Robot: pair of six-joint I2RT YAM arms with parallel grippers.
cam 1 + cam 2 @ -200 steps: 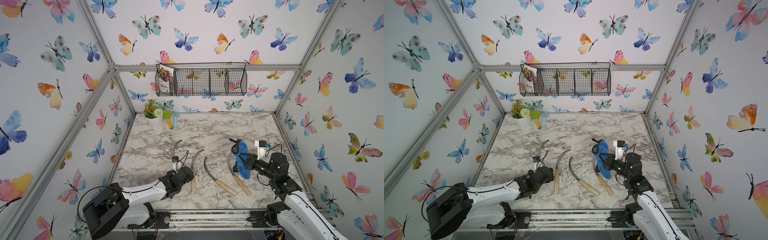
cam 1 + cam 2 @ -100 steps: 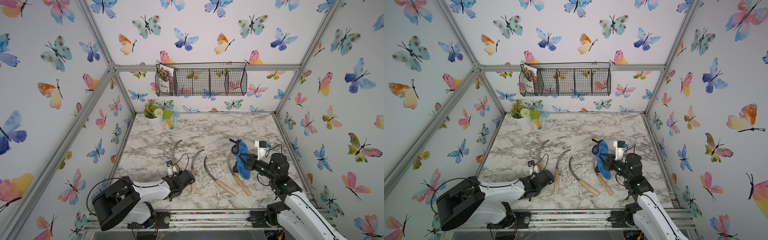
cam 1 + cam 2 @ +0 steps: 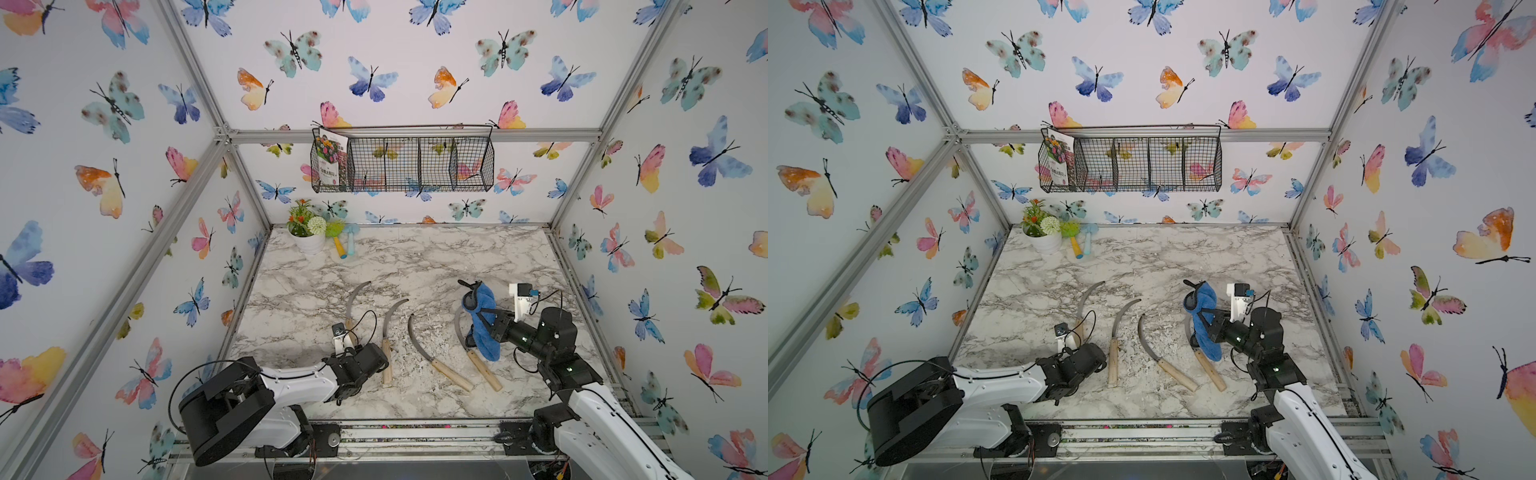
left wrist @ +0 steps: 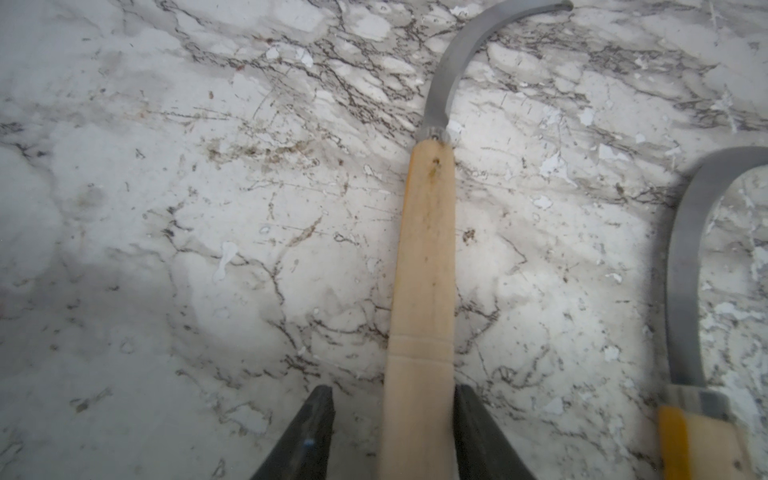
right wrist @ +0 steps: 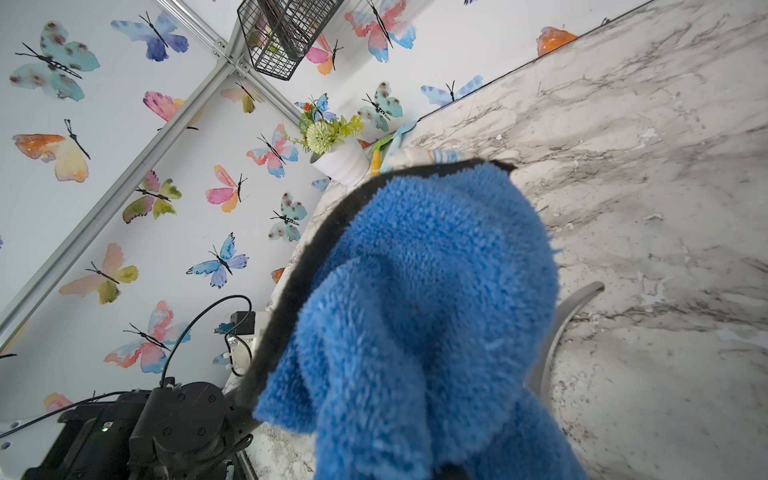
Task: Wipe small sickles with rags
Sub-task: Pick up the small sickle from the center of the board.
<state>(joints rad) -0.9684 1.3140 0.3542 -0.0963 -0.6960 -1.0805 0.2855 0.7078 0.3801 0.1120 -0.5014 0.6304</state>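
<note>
Marble bench (image 3: 415, 266): handle of leftmost sickle (image 4: 424, 249) is straddled by left claw (image 4: 394, 390), jaws part-open, seemingly not yet clamped. Pinched in closed right claw (image 3: 496, 322), rag (image 3: 484, 299) is held over rightmost sickle (image 3: 484, 370). Pickup step judged underway; next, grip must be completed, then sickle lifted toward rag.

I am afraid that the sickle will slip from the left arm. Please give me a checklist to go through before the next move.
1. Handle of the leftmost sickle between the left jaws: ok.
2. The left jaws tight on that handle: not ok, a gap shows on one side.
3. The right jaws holding the blue rag: ok, it hangs from them.
4. The left jaws clear of the neighbouring sickle: ok.
5. The blue rag apart from the rightmost sickle beneath it: cannot tell.
</note>
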